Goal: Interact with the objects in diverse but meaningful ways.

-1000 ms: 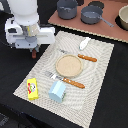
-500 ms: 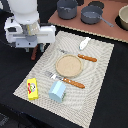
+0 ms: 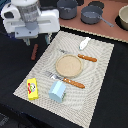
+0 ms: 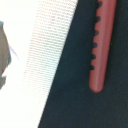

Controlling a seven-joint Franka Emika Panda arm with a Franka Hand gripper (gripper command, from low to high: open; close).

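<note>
One stick [image 4: 101, 45] cut off by frame | hand [image 3: 36, 41] open, fingers spread

- The arm's white wrist housing fills the upper part of the exterior view's left, a broad, blocky body with a rounded cylinder on top.
- The tool [image 3: 36, 41] hangs beneath that housing, pointing straight down toward the desk.
- Its fingers are visible below the housing, and they are spread wide apart.
- The wrist view shows no finger clearly.
</note>
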